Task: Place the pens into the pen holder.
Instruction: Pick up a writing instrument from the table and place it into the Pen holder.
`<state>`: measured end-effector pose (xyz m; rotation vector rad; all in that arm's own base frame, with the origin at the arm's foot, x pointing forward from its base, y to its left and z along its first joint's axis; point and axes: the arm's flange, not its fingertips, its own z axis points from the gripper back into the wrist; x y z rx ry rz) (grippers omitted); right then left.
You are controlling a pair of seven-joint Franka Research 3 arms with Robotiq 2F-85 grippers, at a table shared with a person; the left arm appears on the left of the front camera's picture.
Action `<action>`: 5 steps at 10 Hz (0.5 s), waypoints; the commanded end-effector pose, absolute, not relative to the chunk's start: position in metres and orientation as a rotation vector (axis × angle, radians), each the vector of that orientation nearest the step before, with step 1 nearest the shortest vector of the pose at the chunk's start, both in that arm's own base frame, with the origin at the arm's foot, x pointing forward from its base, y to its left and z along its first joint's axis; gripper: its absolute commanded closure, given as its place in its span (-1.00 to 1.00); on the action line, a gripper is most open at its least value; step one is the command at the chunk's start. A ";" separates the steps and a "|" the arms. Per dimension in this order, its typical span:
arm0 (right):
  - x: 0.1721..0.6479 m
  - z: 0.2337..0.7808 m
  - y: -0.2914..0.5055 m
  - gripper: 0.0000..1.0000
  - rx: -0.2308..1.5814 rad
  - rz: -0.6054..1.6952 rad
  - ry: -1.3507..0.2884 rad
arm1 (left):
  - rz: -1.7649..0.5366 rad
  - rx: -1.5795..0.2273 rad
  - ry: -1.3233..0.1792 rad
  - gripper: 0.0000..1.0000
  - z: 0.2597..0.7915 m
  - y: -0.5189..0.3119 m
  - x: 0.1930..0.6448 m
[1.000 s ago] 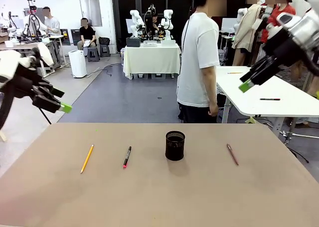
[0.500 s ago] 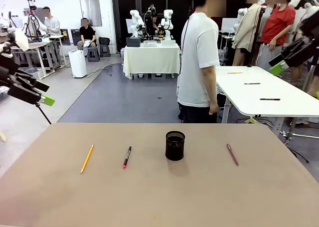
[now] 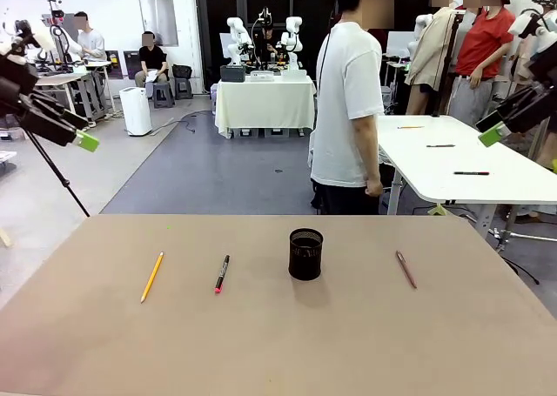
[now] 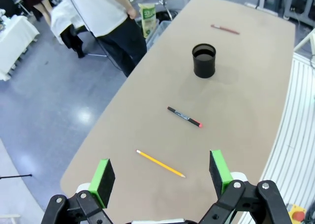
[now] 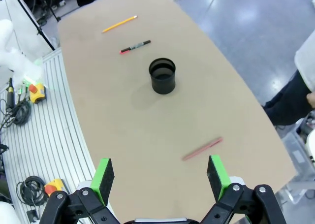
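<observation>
Yellow pencil [image 3: 152,277], black pen [image 3: 222,274], maroon pen [image 3: 406,269]: light, stiff, probably roll-prone; pinch each mid-barrel. Pen holder [image 3: 305,254] stands mid-frame. Left end effector [image 4: 160,175] and right end effector [image 5: 161,172]: released, empty.

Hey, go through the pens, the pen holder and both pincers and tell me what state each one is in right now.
Left pincer: open, holding nothing, raised high over the table.
Right pincer: open, holding nothing, raised high.
Pen holder: upright, no pen in it.
Yellow pencil: lying flat, outside the holder.
Black pen: lying flat, outside the holder.
Maroon pen: lying flat, outside the holder.
</observation>
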<state>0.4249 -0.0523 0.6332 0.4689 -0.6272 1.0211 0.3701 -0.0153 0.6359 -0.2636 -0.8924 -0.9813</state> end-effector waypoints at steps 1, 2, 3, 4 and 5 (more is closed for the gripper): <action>0.419 0.628 -0.055 -1.00 0.471 1.069 -0.639 | -0.951 -0.283 -0.913 -1.00 0.638 -0.012 0.382; 0.419 0.625 -0.055 -1.00 0.482 1.071 -0.640 | -0.956 -0.289 -0.920 -1.00 0.639 -0.011 0.384; 0.418 0.622 -0.055 -1.00 0.488 1.072 -0.648 | -0.968 -0.301 -0.923 -1.00 0.641 -0.010 0.384; 0.419 0.619 -0.055 -1.00 0.512 1.072 -0.664 | -1.005 -0.328 -0.898 -1.00 0.638 -0.010 0.385; 0.423 0.630 -0.054 -1.00 0.474 1.047 -0.623 | -0.949 -0.287 -0.904 -1.00 0.640 -0.012 0.381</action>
